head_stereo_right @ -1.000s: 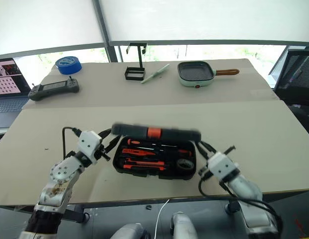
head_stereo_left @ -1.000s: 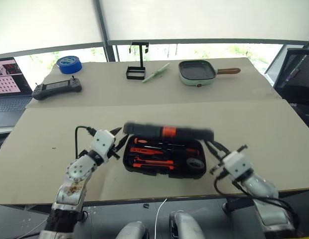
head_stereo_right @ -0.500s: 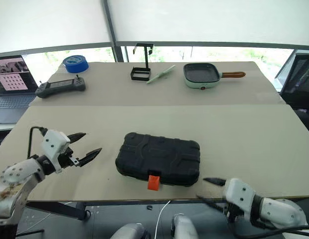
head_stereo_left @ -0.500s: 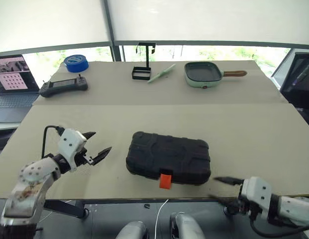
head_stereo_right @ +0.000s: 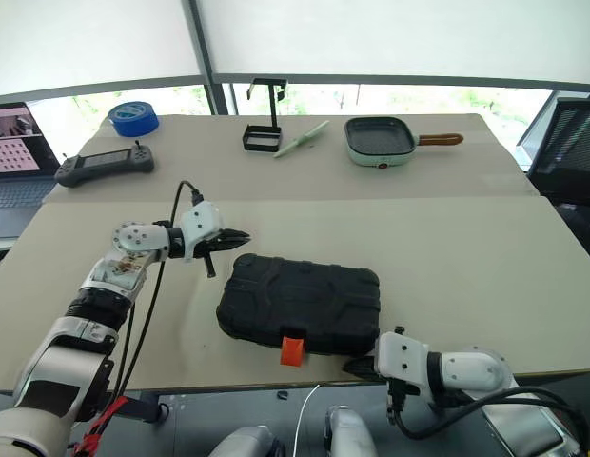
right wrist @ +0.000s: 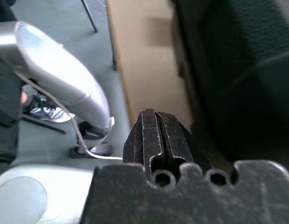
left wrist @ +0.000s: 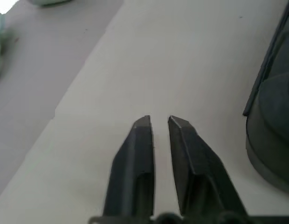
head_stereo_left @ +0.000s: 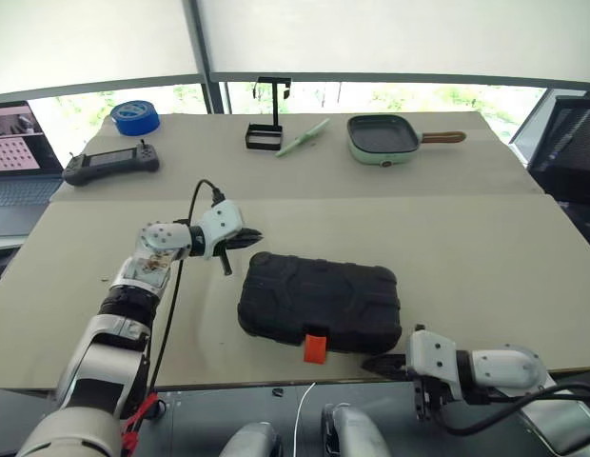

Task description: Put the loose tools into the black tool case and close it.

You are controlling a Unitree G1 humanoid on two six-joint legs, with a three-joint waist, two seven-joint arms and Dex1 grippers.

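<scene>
From the eye views, the case [head_stereo_left: 320, 305] lies closed on the table [head_stereo_left: 485, 257], near the front edge, with its orange latch [head_stereo_left: 316, 347] standing out at the front side. The latch looks not yet pressed flat, so I think the step in hand is to fasten it. To do this well, one gripper should hold the lid down while the other pushes the latch up against the lid until it snaps; the push must be straight, or the case will slide. The left gripper [head_stereo_left: 252, 238] hovers just beside the far left corner of the case, fingers together, holding nothing. The right gripper [head_stereo_left: 374, 364] is at the front edge, near the latch, also pressed together and empty.

In the left wrist view, the fingers [left wrist: 137, 154] are almost together over bare table, with the case beside them.

In the right wrist view, the fingers [right wrist: 156, 135] are fully together, next to the case wall.
</scene>
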